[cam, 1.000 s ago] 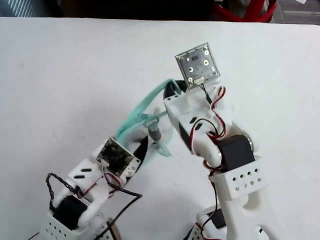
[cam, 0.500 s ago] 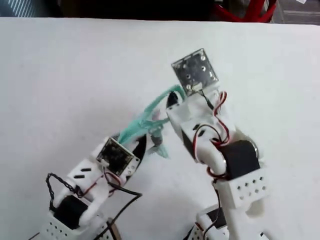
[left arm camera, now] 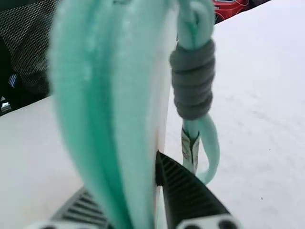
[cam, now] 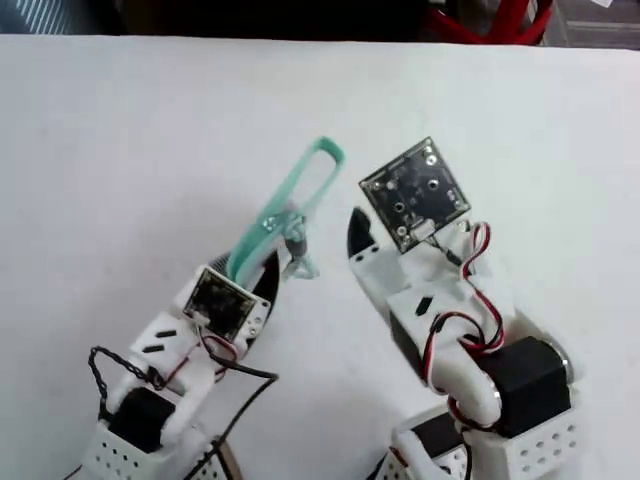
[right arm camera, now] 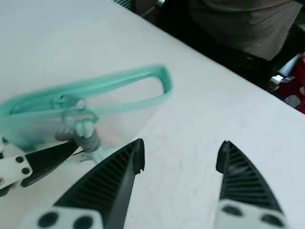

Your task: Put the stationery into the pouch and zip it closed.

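Note:
A translucent teal pouch [cam: 290, 195] stands on edge on the white table [cam: 120, 150], its top rim running away from my left gripper [cam: 258, 278], which is shut on its near end. Seen close from the left wrist, the pouch's teal edge [left arm camera: 109, 119] sits between the jaws of the left gripper [left arm camera: 131, 193]. Beside it hangs a teal pull cord with a grey wrap [left arm camera: 193, 86]. My right gripper [right arm camera: 181, 157] is open and holds nothing. It is a short way to the right of the pouch [right arm camera: 100, 102] and clear of it. From above, the right gripper [cam: 357, 235] is next to the cord [cam: 298, 255].
A red object [cam: 490, 20] lies beyond the table's far right edge, against a dark background. Black and red cables run along both arms. Open table surface spreads to the far left and far right.
The right gripper has drawn back from the pouch toward the near right and no longer touches it. The pouch has swung straighter, its far end now pointing further away. The left gripper keeps its hold.

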